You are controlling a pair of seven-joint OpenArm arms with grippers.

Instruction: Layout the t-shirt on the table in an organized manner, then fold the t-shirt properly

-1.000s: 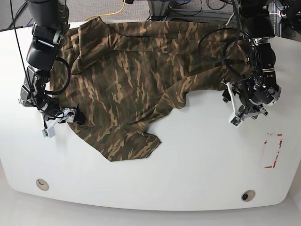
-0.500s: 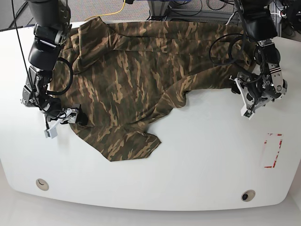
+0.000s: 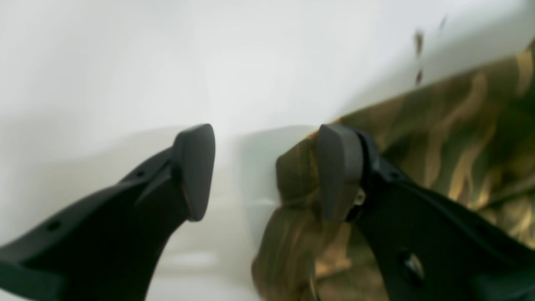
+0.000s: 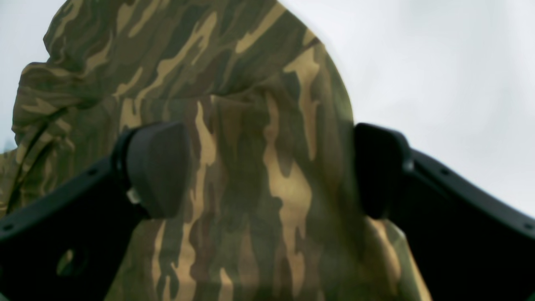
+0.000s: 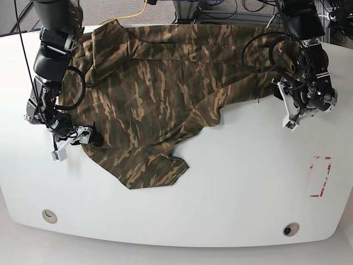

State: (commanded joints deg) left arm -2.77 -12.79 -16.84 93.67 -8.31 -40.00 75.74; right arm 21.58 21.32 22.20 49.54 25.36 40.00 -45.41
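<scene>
The camouflage t-shirt (image 5: 160, 83) lies rumpled across the far half of the white table (image 5: 231, 187), with one corner folded toward the front at the left. My right gripper (image 5: 88, 136) is at the shirt's left edge. In the right wrist view it (image 4: 271, 167) stands open with the cloth (image 4: 250, 83) spanning the gap between its fingers. My left gripper (image 5: 285, 107) is at the shirt's right edge. In the left wrist view it (image 3: 267, 171) is open, and a fold of cloth (image 3: 459, 125) lies against the right finger (image 3: 338, 171) over bare tabletop (image 3: 167, 62).
A red-marked rectangle (image 5: 320, 176) is at the right front of the table. Two round grommet holes (image 5: 49, 216) (image 5: 290, 229) sit near the front edge. Cables (image 5: 144, 8) and equipment lie behind the table's far edge.
My left gripper has moved from the bare table back and to the right, up to the shirt's right edge. The right gripper has barely shifted at the left edge.
</scene>
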